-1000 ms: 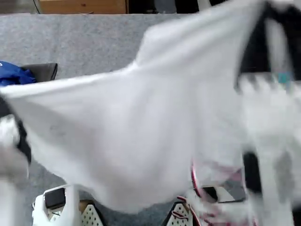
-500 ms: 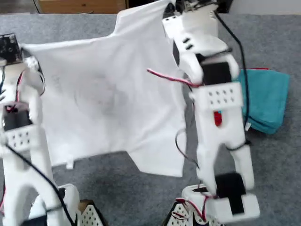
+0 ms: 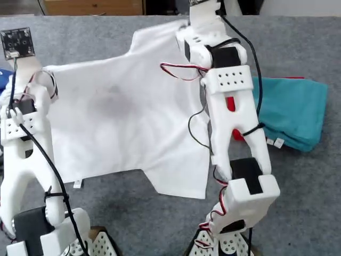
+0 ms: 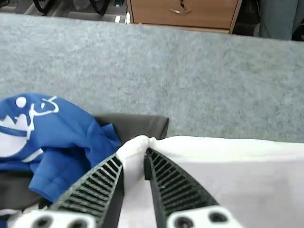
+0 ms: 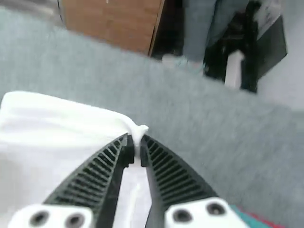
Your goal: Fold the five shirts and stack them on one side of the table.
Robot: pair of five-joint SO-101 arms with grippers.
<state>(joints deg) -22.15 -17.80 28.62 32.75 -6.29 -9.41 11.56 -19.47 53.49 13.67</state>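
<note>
A white shirt [image 3: 128, 122] lies spread over the grey table, reaching from the left arm to the right arm. My left gripper [image 4: 134, 159] is shut on a bunched corner of the white shirt [image 4: 137, 145] at its far left edge. At the shirt's far right corner, my right gripper [image 5: 135, 145] pinches the white shirt [image 5: 61, 128]. A folded teal shirt [image 3: 293, 114] rests at the right, over something red. A crumpled blue shirt [image 4: 42, 137] lies on a dark one [image 4: 137, 126] at the far left.
The grey table [image 3: 106, 42] runs back to a wooden cabinet [image 4: 183, 12]. Both arm bases [image 3: 234, 234] stand at the near edge. Bare table lies in front of the white shirt and behind it.
The white shirt, held up and billowing in front of the camera a second ago, has come down and now lies partly on the table, its far edge still held up by both grippers. Both arms lowered.
</note>
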